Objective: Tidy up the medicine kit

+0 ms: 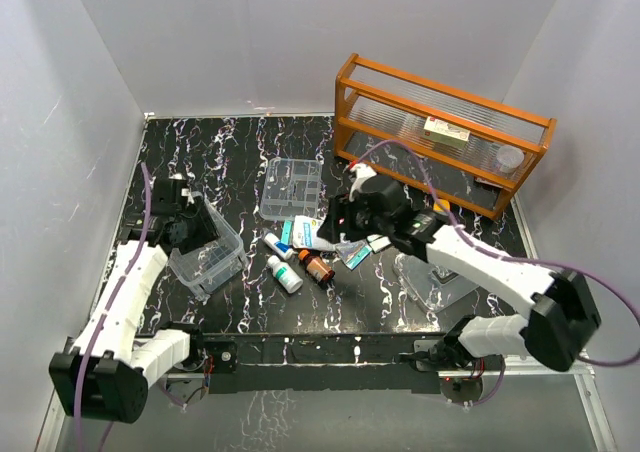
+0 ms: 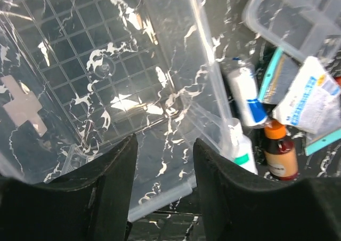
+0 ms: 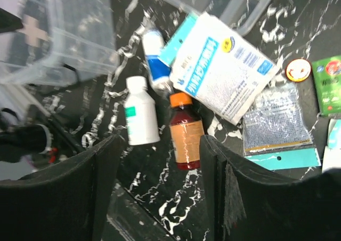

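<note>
Clear plastic at nine o'clock on the worktop (image 1: 250, 302): that's the medicine kit box (image 1: 212, 254), and the left fingers (image 2: 101, 193) are spread apart over its open inside. Whether they touch its wall, I cannot tell. The right fingers (image 3: 80, 193) are parted too, hanging above the amber bottle (image 3: 186, 137) and white bottle (image 3: 141, 118) in the centre pile. The divided tray (image 1: 291, 186) sits at twelve o'clock of that pile. The lid (image 1: 437, 280) is at four o'clock, half hidden under the right arm.

Bottles (image 1: 318, 266), packets (image 1: 315, 234) clutter centre; medicine kit (image 1: 215, 262) stands left; rack (image 1: 400, 102) walls far right.
</note>
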